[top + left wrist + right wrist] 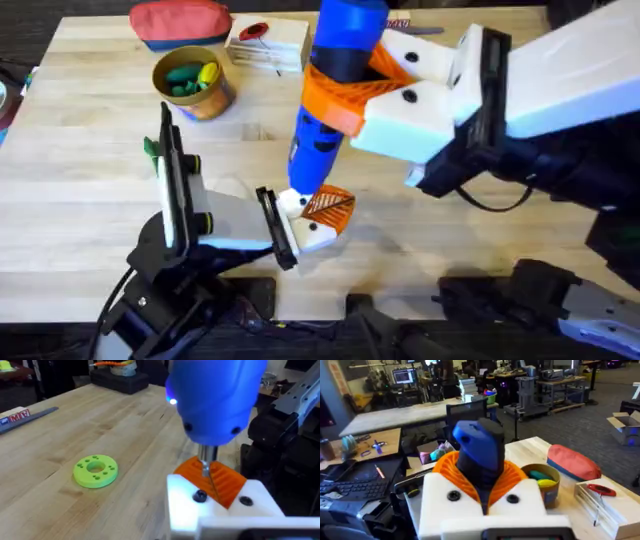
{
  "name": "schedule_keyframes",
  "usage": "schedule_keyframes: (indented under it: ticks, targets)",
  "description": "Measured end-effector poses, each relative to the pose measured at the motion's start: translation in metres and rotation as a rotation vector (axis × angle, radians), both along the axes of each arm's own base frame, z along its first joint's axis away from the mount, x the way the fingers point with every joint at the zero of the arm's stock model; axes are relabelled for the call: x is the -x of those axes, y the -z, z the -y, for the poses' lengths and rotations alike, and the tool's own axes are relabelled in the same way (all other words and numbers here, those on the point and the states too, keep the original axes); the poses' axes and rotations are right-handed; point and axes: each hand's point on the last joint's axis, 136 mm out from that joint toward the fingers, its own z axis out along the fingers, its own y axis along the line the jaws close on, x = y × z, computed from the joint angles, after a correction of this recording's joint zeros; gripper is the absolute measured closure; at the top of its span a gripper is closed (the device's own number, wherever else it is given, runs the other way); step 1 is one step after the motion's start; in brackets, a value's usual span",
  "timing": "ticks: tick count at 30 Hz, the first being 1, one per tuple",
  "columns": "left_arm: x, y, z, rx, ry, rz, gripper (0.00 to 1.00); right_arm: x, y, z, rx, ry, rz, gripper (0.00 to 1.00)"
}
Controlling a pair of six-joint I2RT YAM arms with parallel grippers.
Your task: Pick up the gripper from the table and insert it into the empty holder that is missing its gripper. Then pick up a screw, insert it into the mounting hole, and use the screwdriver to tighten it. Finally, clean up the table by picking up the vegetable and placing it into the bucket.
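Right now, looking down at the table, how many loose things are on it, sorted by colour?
Red: 2, the zip pouch and the red-handled screwdriver.
Yellow-orange: 1, the bucket.
Yellow-green: 1, the disc with holes.
White: 1, the box under the red-handled screwdriver.
Blue: 1, the powered screwdriver, held upright.
Green: 1, the vegetable by the left arm.
Grey: 1, the blade.
Mixed colours: 1, the row of letter blocks.
Total: 9.

Right pincer (350, 85) clamped, pointing sideways.

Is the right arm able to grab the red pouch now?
Probably not yet: the right gripper is shut on the blue screwdriver, so its fingers are full. The red pouch lies unblocked at the table's far edge.
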Motion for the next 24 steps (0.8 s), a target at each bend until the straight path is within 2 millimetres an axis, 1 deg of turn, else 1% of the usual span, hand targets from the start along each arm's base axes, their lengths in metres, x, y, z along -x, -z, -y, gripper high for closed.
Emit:
schedule_keyframes:
  ticks: [4,9,24]
  targets:
    - [0.000,0.000,0.000,0.000,0.000,0.000,0.984,0.000,0.002,-0.002,0.003,-0.007,-0.004,0.994]
    - [0.000,0.000,0.000,0.000,0.000,0.000,0.984,-0.002,0.010,-0.007,0.024,-0.018,-0.025,0.994]
    - [0.000,0.000,0.000,0.000,0.000,0.000,0.984,-0.002,0.019,-0.008,0.052,-0.021,-0.053,0.994]
